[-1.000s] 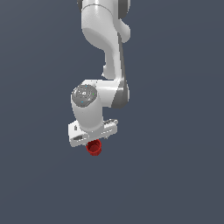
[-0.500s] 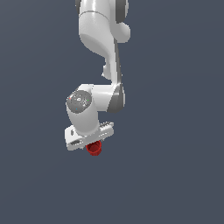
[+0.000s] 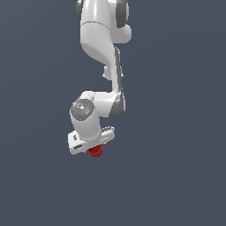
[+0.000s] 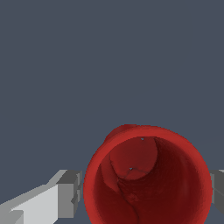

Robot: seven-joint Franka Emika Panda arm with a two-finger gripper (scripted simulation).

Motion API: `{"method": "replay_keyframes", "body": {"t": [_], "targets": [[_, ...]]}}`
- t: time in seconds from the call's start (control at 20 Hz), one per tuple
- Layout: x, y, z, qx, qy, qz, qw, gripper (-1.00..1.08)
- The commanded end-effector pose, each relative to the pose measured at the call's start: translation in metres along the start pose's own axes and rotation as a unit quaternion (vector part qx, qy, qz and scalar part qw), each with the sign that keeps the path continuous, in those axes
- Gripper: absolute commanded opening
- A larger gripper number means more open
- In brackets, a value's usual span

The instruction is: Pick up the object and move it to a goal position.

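Exterior view: your gripper [image 3: 94, 148] has drifted slightly downward over the last second | jaws closed on red cup [image 3: 95, 151], held aloft beneath it | carry toward goal looks underway.

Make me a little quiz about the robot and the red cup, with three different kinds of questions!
1. True or false: the red cup sits between the gripper jaws.
2. In the wrist view, which part of the cup faces the camera? A) its open mouth B) its closed base C) a handle
3. Fill in: in the exterior view, the cup pokes out ____ the white gripper.

Key
1. True; a grey finger shows on each side of it.
2. A; you look down inside.
3. below
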State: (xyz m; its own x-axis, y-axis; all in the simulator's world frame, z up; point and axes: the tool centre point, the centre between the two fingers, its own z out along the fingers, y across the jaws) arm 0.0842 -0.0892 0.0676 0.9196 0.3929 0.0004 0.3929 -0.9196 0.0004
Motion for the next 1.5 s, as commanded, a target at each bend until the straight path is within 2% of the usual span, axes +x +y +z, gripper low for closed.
{"method": "replay_keyframes", "body": {"t": [0.0, 0.35, 0.4, 1.05, 1.45], "targets": [[0.000, 0.000, 0.013, 0.000, 0.000, -0.001, 1.0000, 1.00], [0.001, 0.000, 0.020, 0.000, 0.000, -0.001, 1.0000, 1.00], [0.001, 0.000, 0.020, 0.000, 0.000, -0.001, 1.0000, -1.00], [0.000, 0.000, 0.019, 0.000, -0.001, -0.001, 1.0000, -1.00], [-0.008, -0.009, 0.000, 0.000, -0.001, -0.001, 1.0000, -1.00]]}}
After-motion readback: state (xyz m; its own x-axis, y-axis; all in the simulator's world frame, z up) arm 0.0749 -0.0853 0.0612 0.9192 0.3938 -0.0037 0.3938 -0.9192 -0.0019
